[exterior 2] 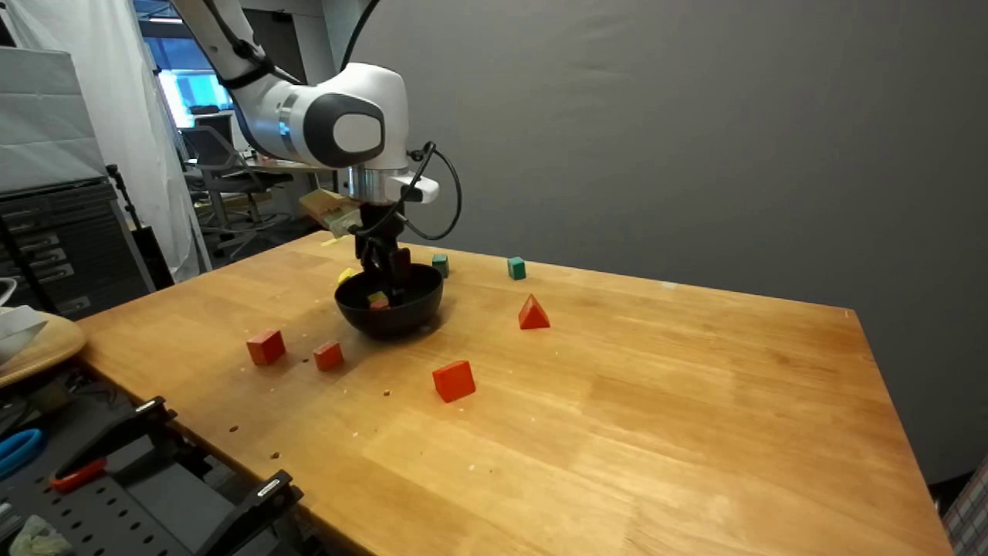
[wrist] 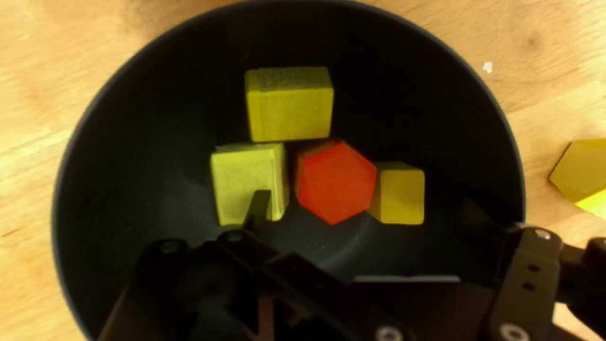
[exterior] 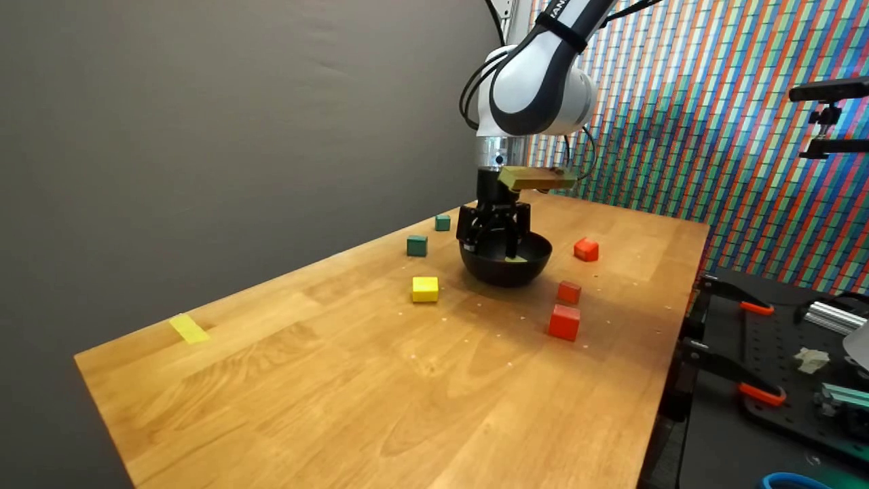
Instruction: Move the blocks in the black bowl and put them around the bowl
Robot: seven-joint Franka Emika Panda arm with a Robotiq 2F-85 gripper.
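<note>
The black bowl (exterior: 501, 275) stands upright on the table. Inside it, in the wrist view, lie a yellow block (wrist: 291, 111), a paler yellow block (wrist: 239, 175), a red hexagonal block (wrist: 338, 182) and a small yellow block (wrist: 402, 196). My gripper (wrist: 371, 203) reaches down into the bowl with its jaws wide apart; the left finger overlaps the paler yellow block, and the other is dim in shadow. Nothing appears to be held. Around the bowl sit red blocks (exterior 2: 454, 381), a red pyramid (exterior 2: 533, 313), green blocks (exterior: 417, 246) and a yellow block (exterior: 425, 289).
A flat yellow strip (exterior: 189, 328) is stuck near the table's edge. Behind the wooden table (exterior: 380, 380) rises a grey wall (exterior 2: 695, 154). Past another table edge lies a dark surface with clamps (exterior 2: 255, 513). The bowl's rim (wrist: 518, 166) surrounds the fingers closely.
</note>
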